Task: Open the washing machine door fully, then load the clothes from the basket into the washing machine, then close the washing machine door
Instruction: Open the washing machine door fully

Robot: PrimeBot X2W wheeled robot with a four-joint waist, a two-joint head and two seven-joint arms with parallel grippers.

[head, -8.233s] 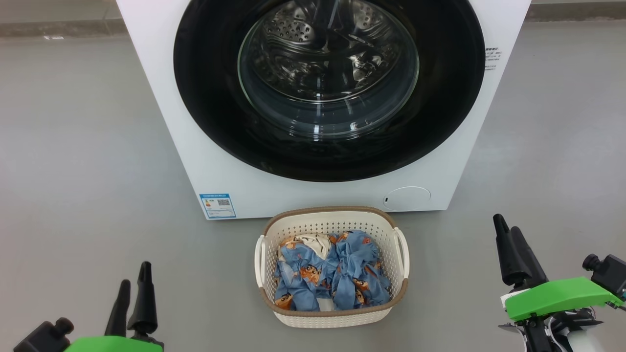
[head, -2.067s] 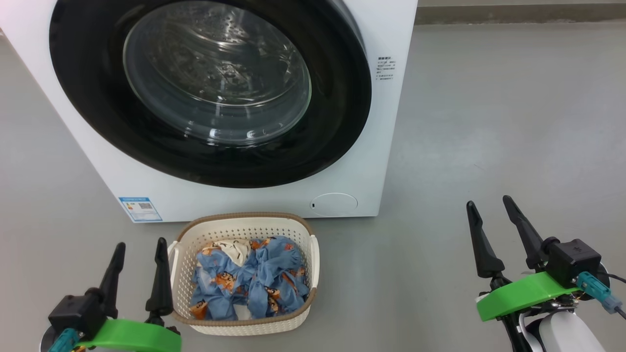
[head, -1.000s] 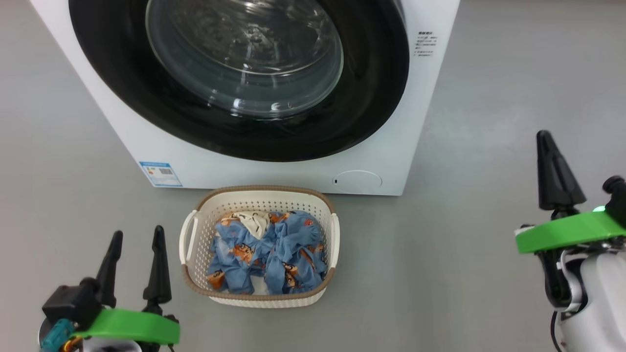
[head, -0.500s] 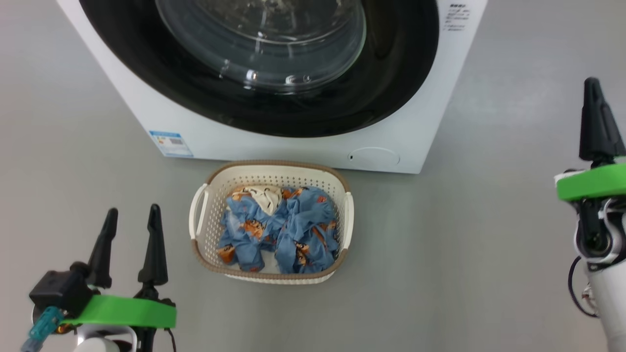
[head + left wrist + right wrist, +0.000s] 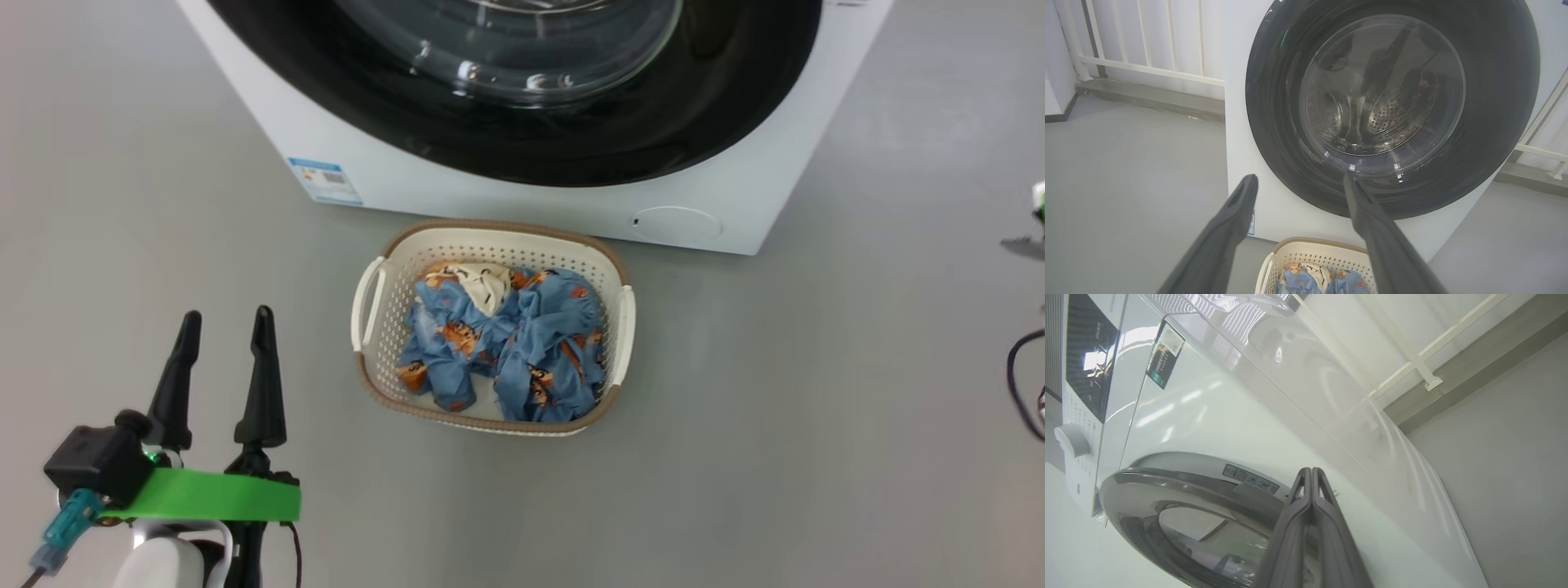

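The white washing machine (image 5: 571, 204) stands at the top of the head view, and its glossy black door (image 5: 522, 139) lies shut against the front. In front of it sits the cream basket (image 5: 490, 229), holding the blue printed clothes (image 5: 531, 335). My left gripper (image 5: 227, 314) is open and empty, low and to the left of the basket. In the left wrist view it (image 5: 1300, 179) points at the door (image 5: 1274, 102) above the basket (image 5: 1314, 253). My right gripper (image 5: 1311, 471) is shut on nothing, its tip close to the door's shiny rim (image 5: 1180, 490) at the machine's (image 5: 1229, 416) front.
Grey floor surrounds the machine. A white railing (image 5: 1147, 69) and a low step run behind it. A blue label (image 5: 325, 180) and a round cap (image 5: 676, 226) mark the lower front. The control knob (image 5: 1071, 441) sits near the machine's top. A dark cable (image 5: 1016, 376) hangs at the right edge.
The head camera has shifted, so machine and basket sit higher and further right. My shut right gripper has risen out past the head view's right edge. The left gripper stays open, low.
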